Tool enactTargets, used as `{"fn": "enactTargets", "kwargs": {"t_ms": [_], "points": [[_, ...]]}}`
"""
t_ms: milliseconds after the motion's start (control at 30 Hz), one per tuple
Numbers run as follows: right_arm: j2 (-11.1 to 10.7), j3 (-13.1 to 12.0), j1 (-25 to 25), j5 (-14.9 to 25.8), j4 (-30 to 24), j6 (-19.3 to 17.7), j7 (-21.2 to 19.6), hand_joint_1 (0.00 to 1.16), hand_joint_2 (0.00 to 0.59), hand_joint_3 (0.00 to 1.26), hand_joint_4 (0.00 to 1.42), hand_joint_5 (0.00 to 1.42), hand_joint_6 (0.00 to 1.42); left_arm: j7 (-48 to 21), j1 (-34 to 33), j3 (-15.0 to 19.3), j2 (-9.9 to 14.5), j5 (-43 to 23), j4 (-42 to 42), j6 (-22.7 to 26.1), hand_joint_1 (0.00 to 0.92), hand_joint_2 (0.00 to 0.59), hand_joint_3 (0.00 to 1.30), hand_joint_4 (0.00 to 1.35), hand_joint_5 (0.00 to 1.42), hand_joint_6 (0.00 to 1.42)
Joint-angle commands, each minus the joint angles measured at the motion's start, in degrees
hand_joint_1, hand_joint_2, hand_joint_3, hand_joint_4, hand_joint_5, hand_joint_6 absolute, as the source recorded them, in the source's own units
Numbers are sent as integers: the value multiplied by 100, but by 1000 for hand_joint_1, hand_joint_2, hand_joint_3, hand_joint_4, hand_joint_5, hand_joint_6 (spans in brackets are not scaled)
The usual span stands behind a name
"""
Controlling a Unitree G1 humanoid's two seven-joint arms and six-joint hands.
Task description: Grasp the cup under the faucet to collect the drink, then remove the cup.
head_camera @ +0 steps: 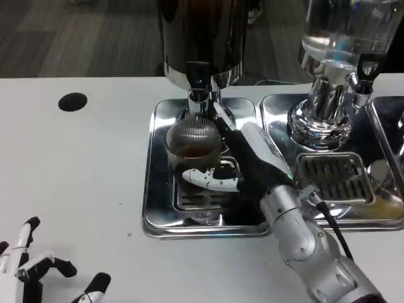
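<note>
Cup [192, 148], centre frame beneath the faucet [198, 95], dark drink inside: your right hand [237, 167] is open around it, not yet gripping, so keep it upright; left hand [38, 268] spread, holding nothing, lower left.

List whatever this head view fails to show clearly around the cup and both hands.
- Dark dispenser: its upper body is cut off by the top edge.
- Clear dispenser: likewise cut off at the top.
- Cup: its lower wall is hidden by the right hand, so the fill level is unclear.
- Faucet: whether drink is flowing is too fine to see.
- Left hand: its palm is cut off by the bottom edge.
</note>
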Motion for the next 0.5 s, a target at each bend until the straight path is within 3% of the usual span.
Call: {"fn": "enactTargets", "kwargs": {"t_ms": [33, 500], "points": [[-32, 4, 17, 23, 95, -99, 26, 725, 180, 13, 73, 56, 162, -16, -14, 7, 56, 4, 43, -42, 1, 119, 708, 30, 192, 131], [-156, -163, 315, 236, -502, -187, 95, 711, 184, 0, 26, 60, 180, -151, -242, -104, -12, 4, 158, 66, 0, 122, 711, 42, 201, 131]]}}
